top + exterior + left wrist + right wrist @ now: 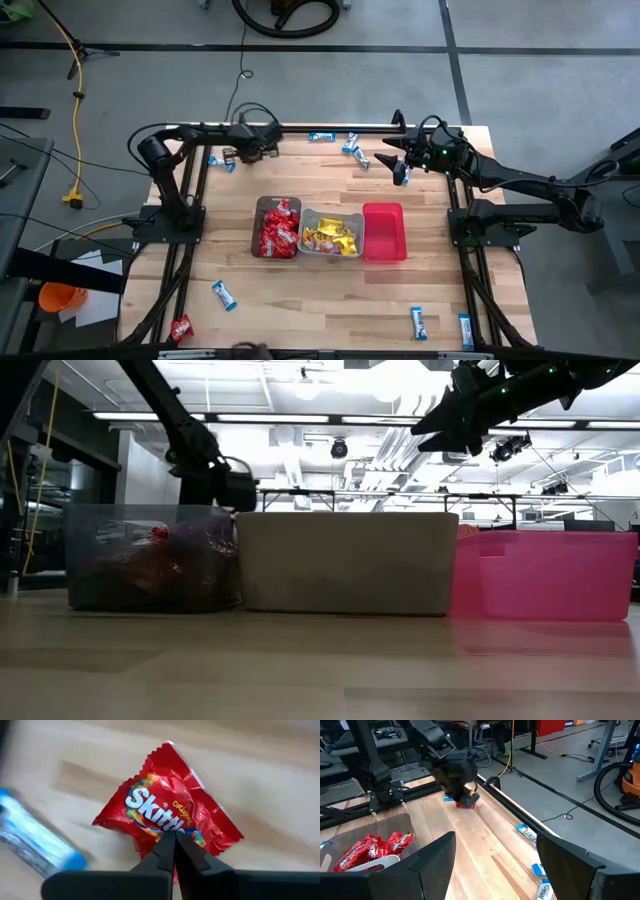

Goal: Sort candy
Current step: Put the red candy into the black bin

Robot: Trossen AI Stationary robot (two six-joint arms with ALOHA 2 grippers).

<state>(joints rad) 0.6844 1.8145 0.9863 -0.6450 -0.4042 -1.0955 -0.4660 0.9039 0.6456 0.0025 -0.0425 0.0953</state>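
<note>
Red packet: a red Skittles packet near the far left corner of the desk, pinched at its edge by the left gripper's fingers.
Left gripper: fingers together, clamped on the red packet's edge, low over the desk.
Blue bar: lies on the wood just beside the red packet.
Other blue bars: three near the far edge, one under the right gripper, three along the near edge.
Loose red packet: near left corner.
Bins: brown bin with red packets, grey bin with yellow packets, pink bin, side by side mid-desk.
Right gripper: fingers wide apart, gripping nothing, raised above the far right of the desk.
</note>
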